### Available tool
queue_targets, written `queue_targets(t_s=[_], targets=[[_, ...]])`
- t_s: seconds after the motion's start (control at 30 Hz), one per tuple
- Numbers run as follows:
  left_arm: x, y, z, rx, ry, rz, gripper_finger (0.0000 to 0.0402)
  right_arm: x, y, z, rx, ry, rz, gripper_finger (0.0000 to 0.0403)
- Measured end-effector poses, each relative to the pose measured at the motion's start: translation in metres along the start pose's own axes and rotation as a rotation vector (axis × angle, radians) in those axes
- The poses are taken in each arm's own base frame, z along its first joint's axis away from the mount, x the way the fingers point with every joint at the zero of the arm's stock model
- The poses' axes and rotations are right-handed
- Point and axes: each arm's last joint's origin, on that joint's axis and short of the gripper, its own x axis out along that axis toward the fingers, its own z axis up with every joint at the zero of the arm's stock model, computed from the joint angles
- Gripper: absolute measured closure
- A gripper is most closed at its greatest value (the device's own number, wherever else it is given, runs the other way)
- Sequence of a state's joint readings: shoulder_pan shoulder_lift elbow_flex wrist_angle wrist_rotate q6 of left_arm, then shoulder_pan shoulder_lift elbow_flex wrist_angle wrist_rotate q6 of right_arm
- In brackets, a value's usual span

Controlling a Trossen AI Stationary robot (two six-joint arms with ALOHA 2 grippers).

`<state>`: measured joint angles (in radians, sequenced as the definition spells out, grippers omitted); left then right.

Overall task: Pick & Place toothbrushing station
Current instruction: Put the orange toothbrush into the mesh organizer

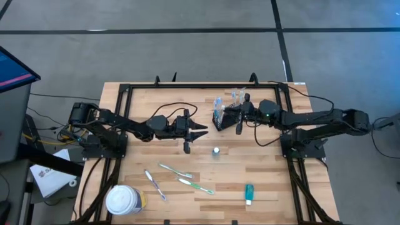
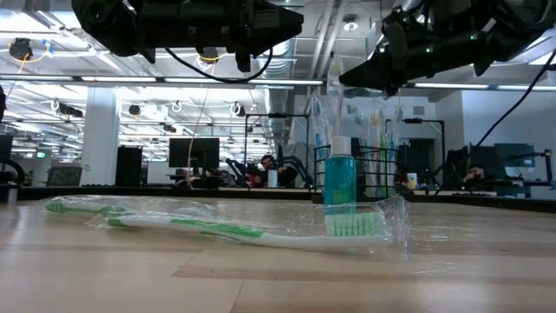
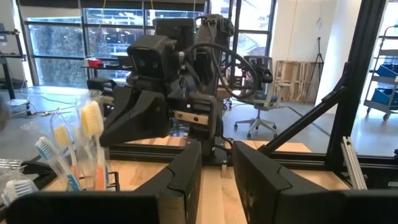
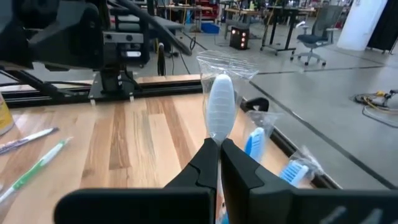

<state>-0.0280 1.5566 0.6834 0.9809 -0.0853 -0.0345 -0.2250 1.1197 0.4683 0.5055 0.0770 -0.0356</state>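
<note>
Wire-mesh caddy (image 1: 219, 117) is seen at tabletop (image 1: 269, 175) rear, under right end effector (image 1: 239, 119), pinched on white toothbrush (image 4: 219, 107). Left end effector (image 1: 195, 132) is spread, empty, beside it.

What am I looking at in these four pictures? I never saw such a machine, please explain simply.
It is a robot with two dark arms working at a wooden table. One picture looks straight down from above, one looks level across the tabletop, and two come from small cameras on the arms' wrists.

The right gripper is shut on a wrapped white toothbrush, beside the black wire caddy that already holds a few brushes. The left gripper hangs near the table's middle, fingers a little apart, holding nothing.

Loose on the table lie two green toothbrushes, a purple-blue toothbrush, a small teal tube and a small bottle. The white-lidded tub stands at the near left corner.
</note>
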Motion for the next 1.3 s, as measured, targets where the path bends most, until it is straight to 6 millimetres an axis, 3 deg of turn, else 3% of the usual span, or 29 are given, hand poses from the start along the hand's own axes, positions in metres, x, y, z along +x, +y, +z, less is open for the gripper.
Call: queue_targets(t_s=[0.43,0.67,0.97,1.3], targets=[[0.0,0.0,-0.002,0.001,0.018,-0.003,0.0316,0.016,0.002,-0.019,0.021,0.076,0.011,0.0403],[0.0,0.0,-0.002,0.001,0.017,-0.002,0.0316,0.016,0.003,-0.019,0.035,0.077,0.012,0.0403],[0.0,0.0,-0.002,0.001,0.017,-0.002,0.0316,0.004,0.002,-0.041,0.086,0.032,0.011,0.0403],[0.0,0.0,-0.002,0.001,0.017,0.002,0.0316,0.004,-0.003,-0.045,0.099,0.055,-0.02,0.0392]])
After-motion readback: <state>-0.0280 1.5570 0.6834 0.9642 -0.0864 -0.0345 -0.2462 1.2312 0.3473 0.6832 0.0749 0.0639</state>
